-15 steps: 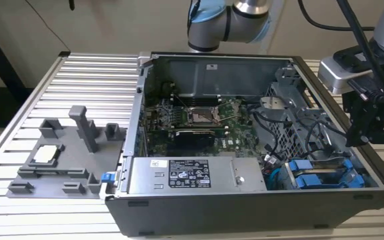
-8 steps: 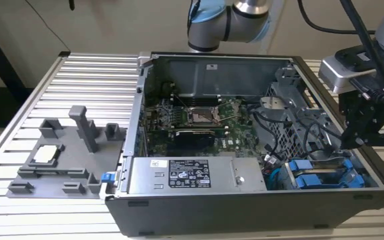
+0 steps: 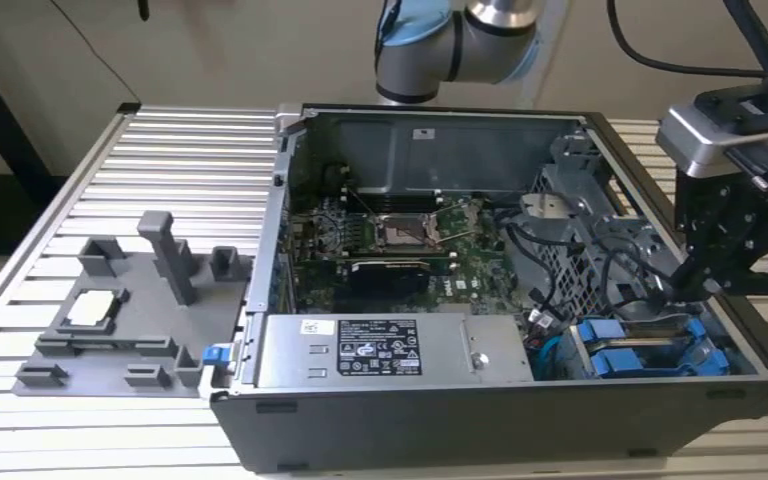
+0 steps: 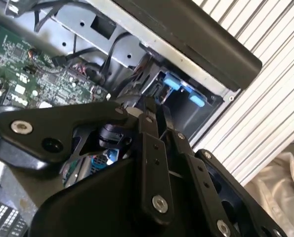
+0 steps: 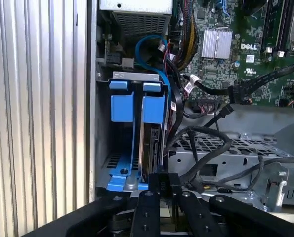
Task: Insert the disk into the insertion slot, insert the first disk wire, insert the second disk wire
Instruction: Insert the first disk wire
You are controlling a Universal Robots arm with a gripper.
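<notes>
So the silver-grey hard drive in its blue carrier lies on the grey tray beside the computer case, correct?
No: in the first wrist view the silver-grey hard drive in its blue carrier stands in the grey sheet-metal bay inside the case.

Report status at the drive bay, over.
Gripper at the disk's end. Disk seated on edge in the insertion slot. Black cables bunched beside the slot, close to the gripper.

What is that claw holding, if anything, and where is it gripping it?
The gripper seems to pinch a small black plug by its sides, at the end of the disk in the slot; not certain.
</notes>
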